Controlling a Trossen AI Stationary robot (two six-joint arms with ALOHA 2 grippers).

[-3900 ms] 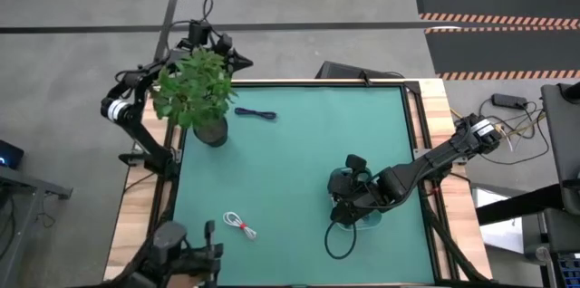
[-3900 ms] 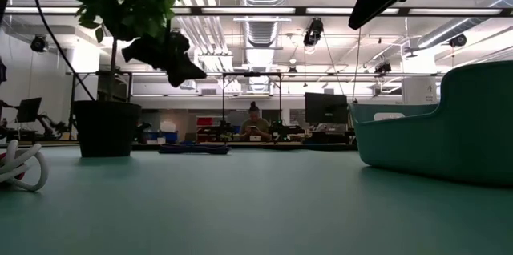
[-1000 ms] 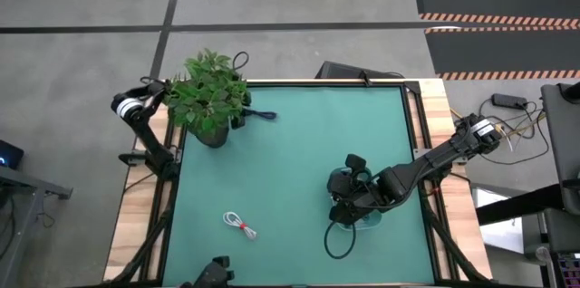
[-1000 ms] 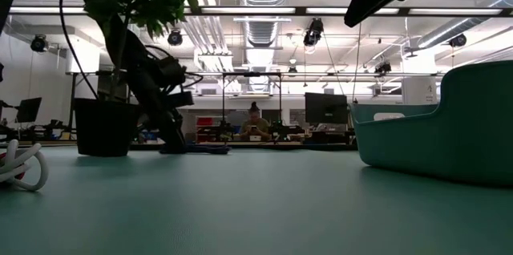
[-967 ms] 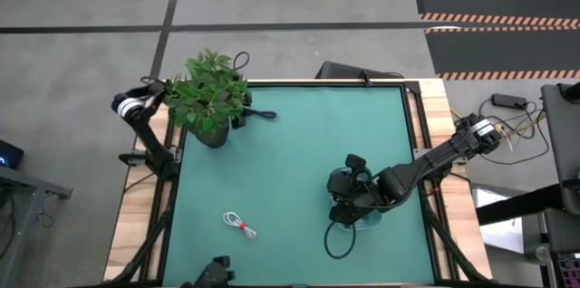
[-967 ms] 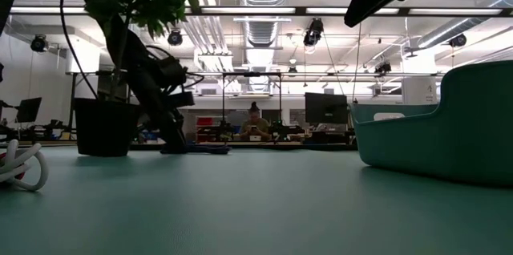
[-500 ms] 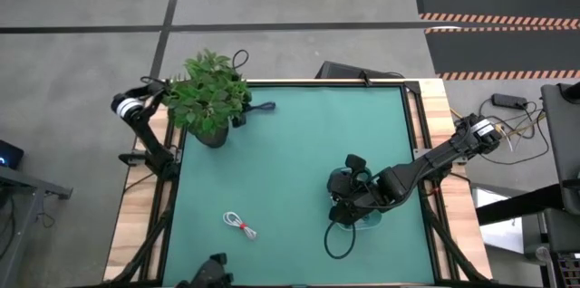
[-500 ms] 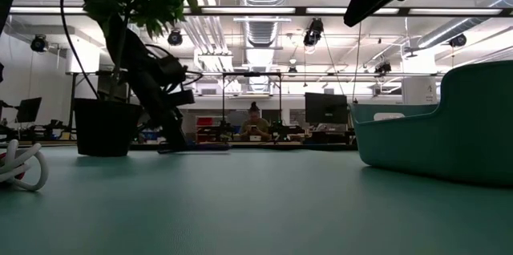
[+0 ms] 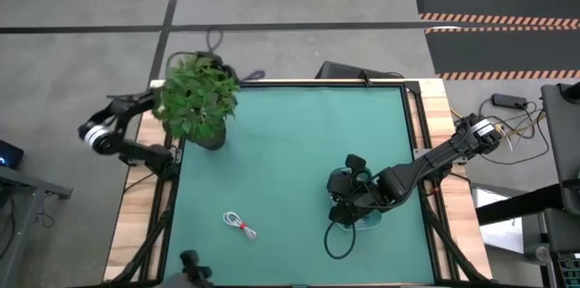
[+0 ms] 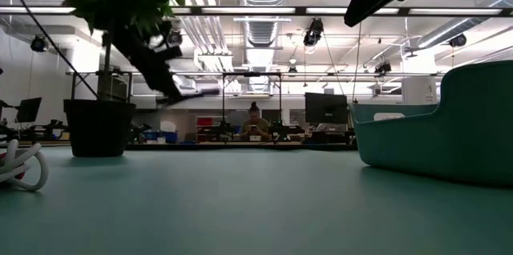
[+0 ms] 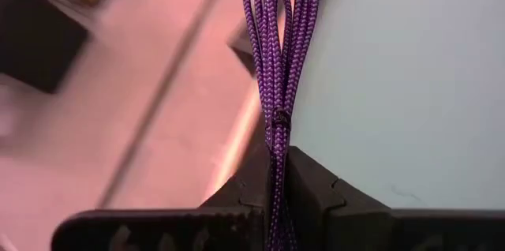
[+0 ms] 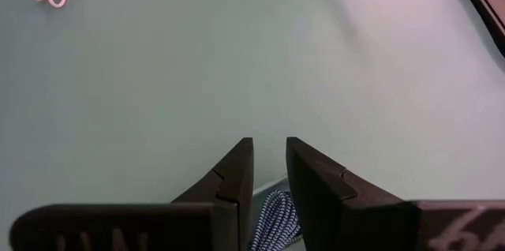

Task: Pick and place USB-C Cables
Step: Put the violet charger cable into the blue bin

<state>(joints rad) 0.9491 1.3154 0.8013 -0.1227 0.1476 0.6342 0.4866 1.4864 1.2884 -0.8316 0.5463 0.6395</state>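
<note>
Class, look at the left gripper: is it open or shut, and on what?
Shut. In the left wrist view the left gripper has its two fingers pressed together on the purple braided cable bundle, which runs up between them.

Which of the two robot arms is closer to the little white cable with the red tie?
The right. Its gripper sits over the teal bin, across the mat from the white cable. The left gripper is farther, up by the potted plant, holding a purple cable.
</note>
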